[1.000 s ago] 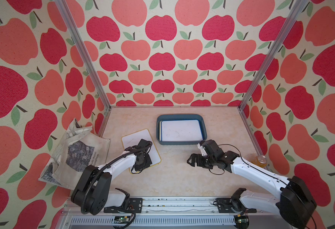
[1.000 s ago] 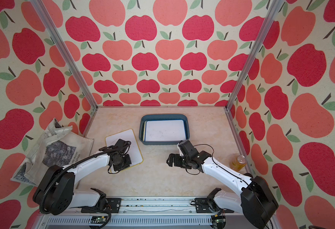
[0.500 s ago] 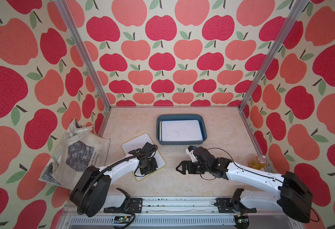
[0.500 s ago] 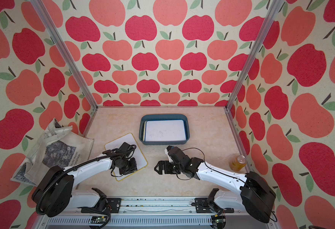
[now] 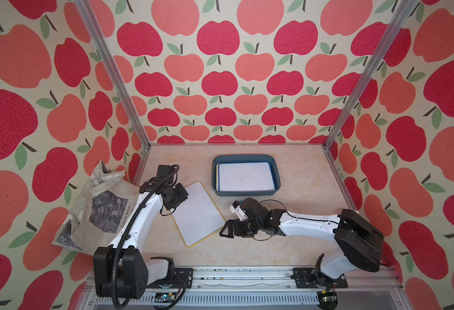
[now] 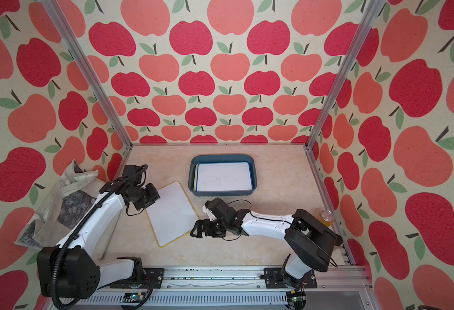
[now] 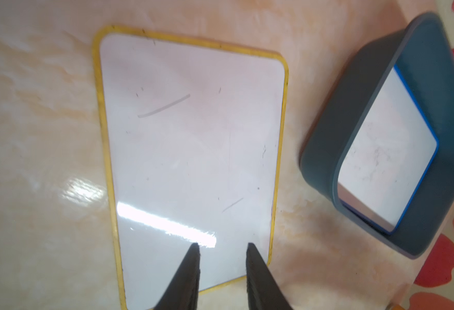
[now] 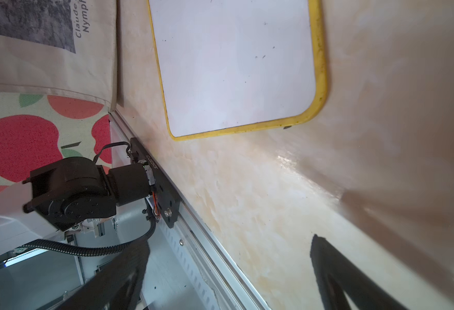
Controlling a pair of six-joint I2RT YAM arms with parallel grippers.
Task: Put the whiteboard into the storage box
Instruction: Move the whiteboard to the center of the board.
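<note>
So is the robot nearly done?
Partly. One blue-rimmed whiteboard lies inside the dark blue-grey plastic storage box. The yellow-rimmed whiteboard lies flat on the table, the part-open left gripper over its edge, the open right gripper beside it. To do: lifting it in.

Bright even light in both top views, sharp, wide-angle bending at edges, white glare streak on the whiteboard point(image 7: 188, 147) in the left wrist view, sheen on the surface point(image 7: 46, 161), storage box point(image 7: 325, 161) softly blurred, right wrist view partly smeared, shadowed
</note>
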